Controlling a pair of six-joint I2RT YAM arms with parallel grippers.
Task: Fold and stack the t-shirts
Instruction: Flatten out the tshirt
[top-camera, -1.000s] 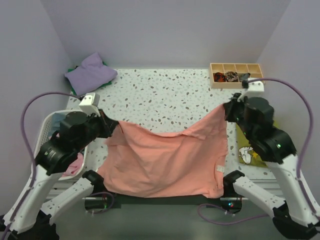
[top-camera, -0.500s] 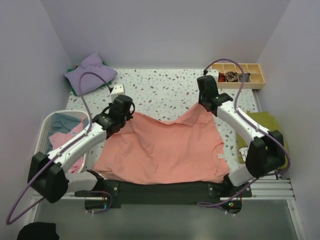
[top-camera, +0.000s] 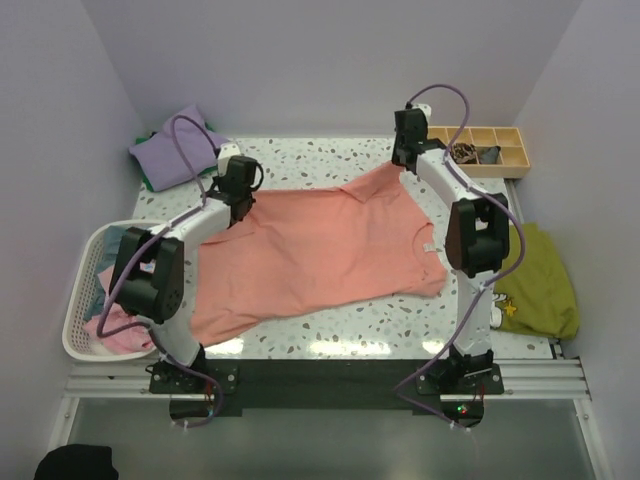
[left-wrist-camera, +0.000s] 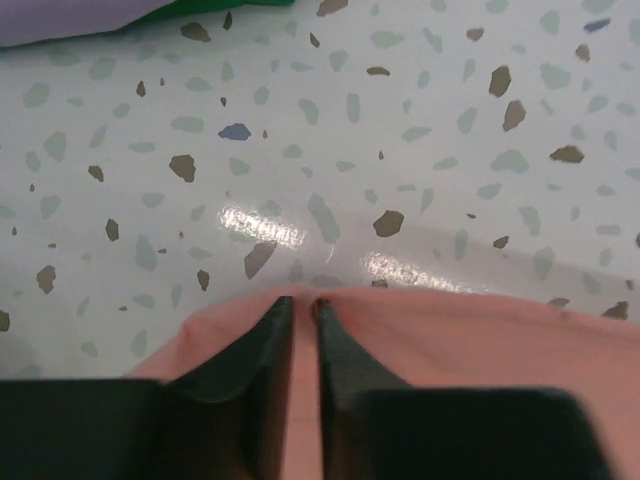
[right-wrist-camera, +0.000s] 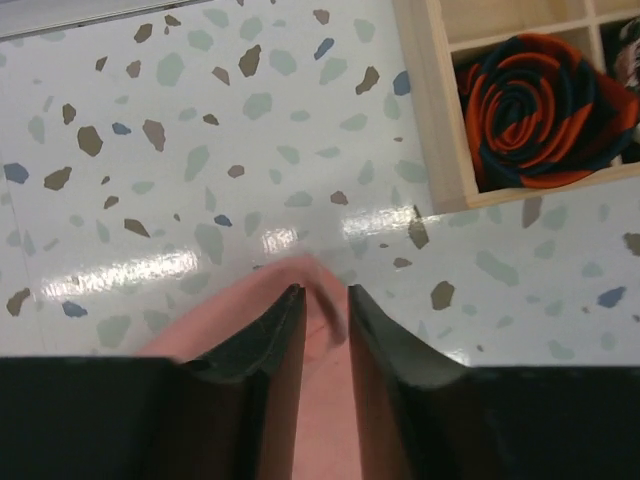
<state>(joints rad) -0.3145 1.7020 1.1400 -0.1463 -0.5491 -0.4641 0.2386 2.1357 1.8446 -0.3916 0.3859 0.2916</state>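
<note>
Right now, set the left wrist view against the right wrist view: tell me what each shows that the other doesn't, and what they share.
Only the left wrist view shows a corner of the lavender shirt with a sliver of green cloth beside it, at the top edge of the frame. Only the right wrist view shows the wooden tray, with a rolled orange-and-navy striped cloth in one compartment. Both show the speckled table and an edge of the salmon-pink shirt between dark, opening jaws.
</note>
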